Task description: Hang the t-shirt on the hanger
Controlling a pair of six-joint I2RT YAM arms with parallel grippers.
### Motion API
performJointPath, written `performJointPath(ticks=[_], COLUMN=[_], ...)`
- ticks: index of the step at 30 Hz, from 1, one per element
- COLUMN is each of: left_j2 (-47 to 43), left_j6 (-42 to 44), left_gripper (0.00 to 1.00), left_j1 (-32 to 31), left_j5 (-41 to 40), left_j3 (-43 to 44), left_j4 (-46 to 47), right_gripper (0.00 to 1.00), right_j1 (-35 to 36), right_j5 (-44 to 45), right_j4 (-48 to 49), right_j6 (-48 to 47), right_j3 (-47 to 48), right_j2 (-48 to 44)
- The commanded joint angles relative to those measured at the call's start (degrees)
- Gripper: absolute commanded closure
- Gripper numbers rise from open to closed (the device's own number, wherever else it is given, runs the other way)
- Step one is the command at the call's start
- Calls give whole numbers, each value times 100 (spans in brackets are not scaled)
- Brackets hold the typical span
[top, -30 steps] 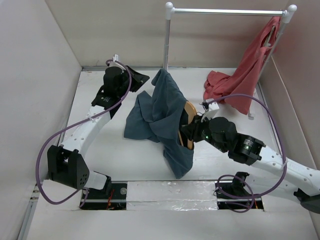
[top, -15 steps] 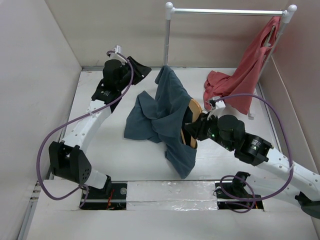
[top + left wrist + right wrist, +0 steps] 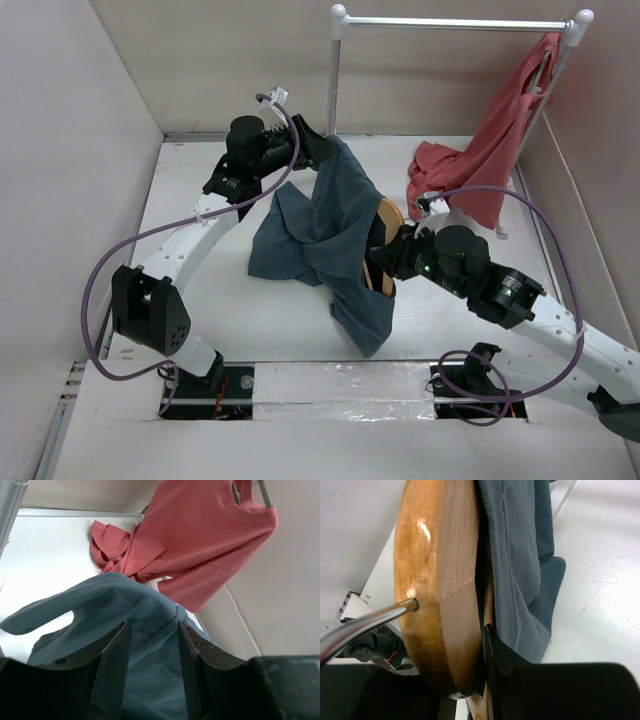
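right hand (image 3: 383, 262) clamps the wooden hanger (image 3: 387, 214), the t-shirt (image 3: 320, 235) draped over it and trailing onto the surface (image 3: 220, 320); beyond, left hand (image 3: 318, 152) sits parted around the top fold. a sideways tug could drag the cloth off the hanger's end.

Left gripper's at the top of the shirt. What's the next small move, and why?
Probably ease the left gripper forward and shut it on the t-shirt fold. Its jaws stand open with the fabric just ahead, and the right gripper grips the hanger with the shirt draped on it.
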Motion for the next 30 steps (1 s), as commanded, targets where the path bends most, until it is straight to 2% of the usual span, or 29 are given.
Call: performJointPath(ticks=[1,6,9,12,13,14,18,25,30], left_j2=[-271,-166,-113,-52,-25,-8,36,300,502], left_j6=[289,447,570,544,526,509,508,886,895], left_gripper=[62,59,68,83,95,100,100,100,100], left_j1=[26,26,26,26,26,26,26,26,218], left_j5=[373,531,505,549,575,575,321,-443,-567], left_j3=[-101,-94,-40,47,65,109,424,1128,1383], left_j4=[516,534,507,569,621,622,552,-238,-389], right_gripper=[100,100,100,100,100,100,100,100,100], right_j1=[-48,-101,-215,-276,-277,-277,-277,-329,-329], right_j5=[-162,-329,-461,-549,-566,-575,-602,-672,-751], right_j4=[432,502,503,459,476,485,468,248,99], right_j6=[-15,-6,-15,11,37,46,82,125,134], right_j3=[368,394,438,482,491,491,447,517,614], right_j2=[-43,-17,-8,1,-8,-26,-87,-184,-219])
